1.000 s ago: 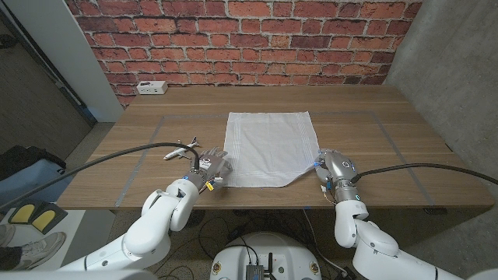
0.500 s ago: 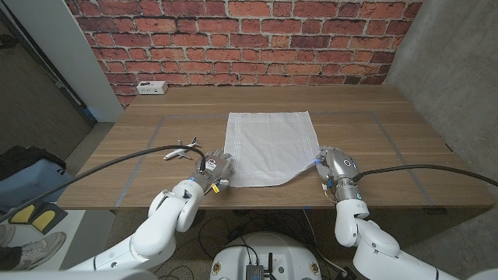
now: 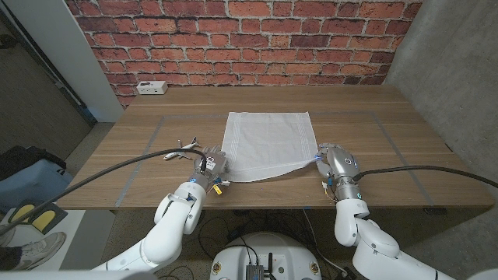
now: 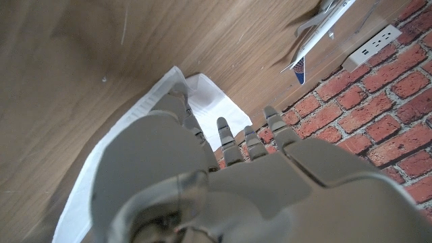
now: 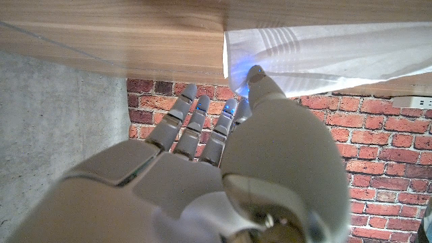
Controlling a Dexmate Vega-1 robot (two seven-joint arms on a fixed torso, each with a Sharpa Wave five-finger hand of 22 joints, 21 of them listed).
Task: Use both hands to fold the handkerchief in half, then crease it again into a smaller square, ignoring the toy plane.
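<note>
**Both hands at the near corners of the handkerchief**

I count one handkerchief [image 3: 267, 145], one toy plane [image 3: 181, 149], one white power strip [image 3: 150, 87] and my two hands on the wooden table [image 3: 389, 132].

The handkerchief is white and lies spread in the middle of the table, its far edge flat and its near edge lifted and drawn in at both corners. My left hand [image 3: 213, 166] sits at the near left corner. In the left wrist view the thumb [image 4: 177, 108] lies on top of the cloth [image 4: 202, 101], so I read it as pinching that corner, though the underside of the pinch is hidden by the hand itself. My right hand [image 3: 336, 162] is at the near right corner. In the right wrist view the thumb [image 5: 260, 84] presses against the edge of the cloth [image 5: 324, 50] while the other fingers [image 5: 196, 121] stay straight and together beside it. I take that as a hold on the corner too.

The toy plane stands just beside my left hand, on its outer side, apart from the handkerchief. The power strip rests at the far left of the table against the brick wall [image 3: 249, 39]. Grey tape lines [image 3: 373, 117] mark out a rectangle around the working area.
</note>
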